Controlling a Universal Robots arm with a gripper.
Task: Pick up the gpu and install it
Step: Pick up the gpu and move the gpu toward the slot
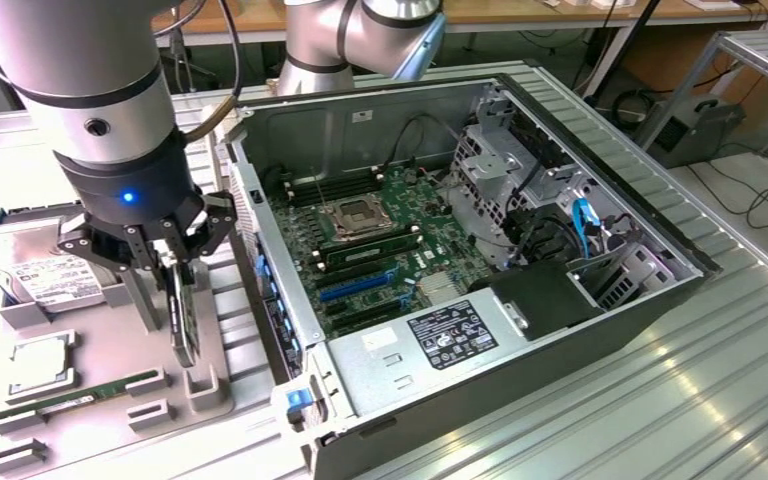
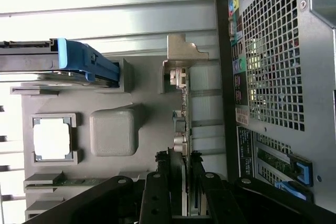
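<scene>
1. We see the gpu (image 1: pixel 187 345) held on edge above the tray's (image 1: pixel 91 425) case-side edge, leaving both faces exposed.
2. The gripper (image 1: pixel 177 312) reaches down from above it, jaws clenched on those faces.
3. The case (image 1: pixel 491 340) lies open, slots facing up.

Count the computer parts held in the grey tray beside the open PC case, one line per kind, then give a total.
hard drive: 1
CPU: 1
memory stick: 1
Total: 3
</scene>
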